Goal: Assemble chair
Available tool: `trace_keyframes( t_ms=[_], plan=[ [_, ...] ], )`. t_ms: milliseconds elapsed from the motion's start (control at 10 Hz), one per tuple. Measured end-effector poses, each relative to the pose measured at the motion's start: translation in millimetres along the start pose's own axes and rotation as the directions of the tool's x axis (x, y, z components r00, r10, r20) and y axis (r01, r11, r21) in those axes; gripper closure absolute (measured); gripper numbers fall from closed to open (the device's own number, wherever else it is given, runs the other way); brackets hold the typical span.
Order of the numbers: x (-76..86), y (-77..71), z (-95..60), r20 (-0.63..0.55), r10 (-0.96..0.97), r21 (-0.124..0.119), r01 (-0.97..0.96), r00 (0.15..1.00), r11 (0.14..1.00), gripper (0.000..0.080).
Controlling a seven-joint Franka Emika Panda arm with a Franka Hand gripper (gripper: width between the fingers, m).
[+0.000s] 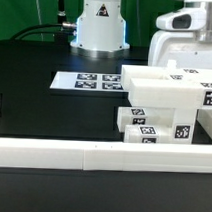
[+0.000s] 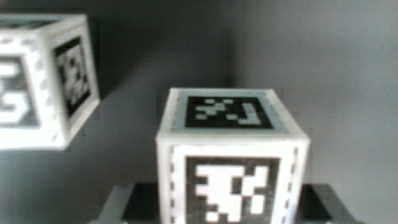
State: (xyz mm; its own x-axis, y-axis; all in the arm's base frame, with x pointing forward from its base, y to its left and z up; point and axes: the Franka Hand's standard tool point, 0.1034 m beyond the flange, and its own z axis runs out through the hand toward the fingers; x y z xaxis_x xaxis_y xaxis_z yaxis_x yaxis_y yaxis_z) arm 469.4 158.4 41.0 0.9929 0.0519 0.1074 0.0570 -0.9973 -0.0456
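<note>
Post (image 2: 235, 160) with square tags between the jaws, pinched on both sides.

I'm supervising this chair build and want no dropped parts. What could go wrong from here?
1. The tagged post sits between the fingers of the hand, gripped by them, but it could still slip or tip.
2. Another tagged piece shows close beside it in the wrist view, so a careless move might knock it.

The fingers (image 2: 139, 208) are dark, blurred and cropped beside the tagged post (image 2: 231, 150), whose lower end runs off-frame. The border wall (image 1: 92, 153) hides the bases of the chair pieces (image 1: 164, 97).
</note>
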Motion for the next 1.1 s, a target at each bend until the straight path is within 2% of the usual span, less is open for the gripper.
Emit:
trace_keyframes(
  t_ms=[200,400,800,1100],
  plan=[
    [16.9,9.7,-39.9,0.013,0.014,0.028,-0.014,1.000,1.000,0.0517],
    [33.1,12.9,-67.2,0.048,0.039,0.051,-0.041,0.998,0.998,0.0517],
    [34.0,16.1,-64.6,0.043,0.027,0.047,-0.029,0.999,0.999,0.0517],
    [90.6,46.4,-96.2,0.031,-0.031,0.054,0.029,0.999,0.998,0.0517]
  ],
)
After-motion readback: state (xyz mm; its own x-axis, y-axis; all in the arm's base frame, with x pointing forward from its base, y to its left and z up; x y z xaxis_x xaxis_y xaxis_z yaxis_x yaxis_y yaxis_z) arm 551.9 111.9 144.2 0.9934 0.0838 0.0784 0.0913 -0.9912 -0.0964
